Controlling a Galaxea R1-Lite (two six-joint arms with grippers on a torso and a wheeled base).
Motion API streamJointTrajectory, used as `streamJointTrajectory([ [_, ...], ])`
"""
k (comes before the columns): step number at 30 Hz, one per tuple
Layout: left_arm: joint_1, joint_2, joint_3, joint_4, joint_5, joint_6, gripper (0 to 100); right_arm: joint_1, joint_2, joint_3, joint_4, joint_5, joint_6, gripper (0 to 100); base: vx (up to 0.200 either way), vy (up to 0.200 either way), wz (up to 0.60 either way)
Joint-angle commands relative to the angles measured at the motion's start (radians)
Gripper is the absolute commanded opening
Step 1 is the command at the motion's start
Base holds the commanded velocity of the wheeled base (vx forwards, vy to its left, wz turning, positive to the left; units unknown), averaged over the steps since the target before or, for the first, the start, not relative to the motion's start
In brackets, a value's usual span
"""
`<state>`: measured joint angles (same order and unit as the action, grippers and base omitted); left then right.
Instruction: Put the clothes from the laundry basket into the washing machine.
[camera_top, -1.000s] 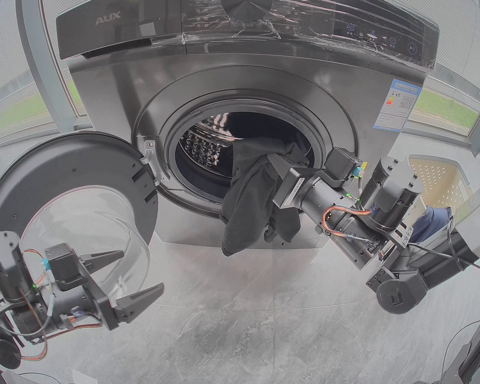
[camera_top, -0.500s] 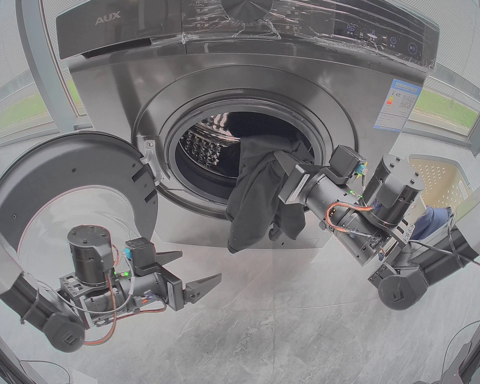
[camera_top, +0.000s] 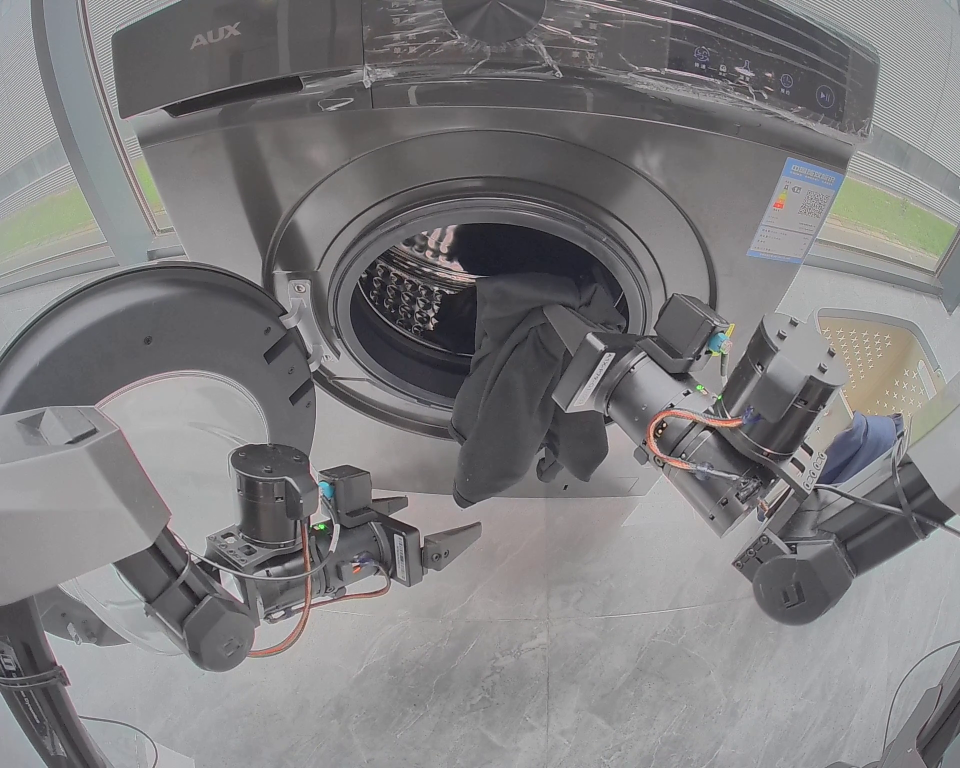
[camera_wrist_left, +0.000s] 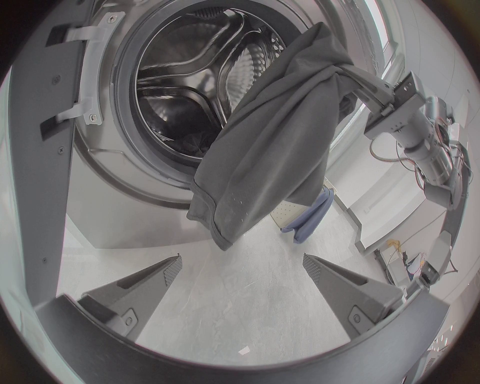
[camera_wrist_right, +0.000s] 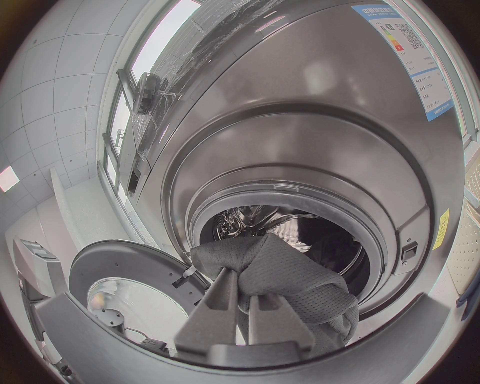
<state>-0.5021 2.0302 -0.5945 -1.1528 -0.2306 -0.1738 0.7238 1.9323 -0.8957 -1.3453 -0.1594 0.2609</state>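
A dark grey garment (camera_top: 505, 400) hangs over the lower rim of the washing machine's drum opening (camera_top: 410, 300), most of it outside. My right gripper (camera_top: 556, 326) is shut on its upper part at the right side of the opening; in the right wrist view the fingers (camera_wrist_right: 227, 305) pinch bunched garment cloth (camera_wrist_right: 295, 282). My left gripper (camera_top: 440, 516) is open, low above the floor, left of and below the garment's hem. From the left wrist, the garment (camera_wrist_left: 280, 150) hangs beyond my open left gripper (camera_wrist_left: 241, 259). The cream laundry basket (camera_top: 885, 365) at far right holds a blue garment (camera_top: 860, 445).
The round machine door (camera_top: 150, 350) stands swung open at the left, close behind my left arm. The grey floor (camera_top: 560, 640) in front of the machine is free. The drum (camera_wrist_left: 185, 85) holds something dark at its bottom.
My left arm has swung right and forward, carrying its open gripper toward the hanging garment. The right gripper with the garment has barely shifted.
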Motion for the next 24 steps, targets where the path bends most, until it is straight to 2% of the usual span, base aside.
streamJointTrajectory([
  [1, 0.002, 0.051, -0.061, -0.007, 0.001, -0.03, 100, 0.002, -0.003, 0.006, -0.002, 0.0, 0.0, 0, 0.0, 0.0, 0.0],
  [4, 0.001, 0.068, -0.091, -0.007, 0.004, -0.047, 100, 0.008, -0.004, 0.009, -0.002, 0.0, 0.0, 0, 0.0, 0.0, 0.0],
  [14, 0.001, 0.137, -0.163, -0.008, 0.001, -0.044, 100, 0.011, -0.003, 0.011, -0.003, 0.0, -0.002, 0, 0.0, 0.0, 0.0],
  [24, 0.001, 0.203, -0.228, -0.045, -0.001, -0.046, 100, 0.049, -0.004, 0.014, -0.006, 0.0, -0.003, 0, 0.0, 0.0, 0.0],
])
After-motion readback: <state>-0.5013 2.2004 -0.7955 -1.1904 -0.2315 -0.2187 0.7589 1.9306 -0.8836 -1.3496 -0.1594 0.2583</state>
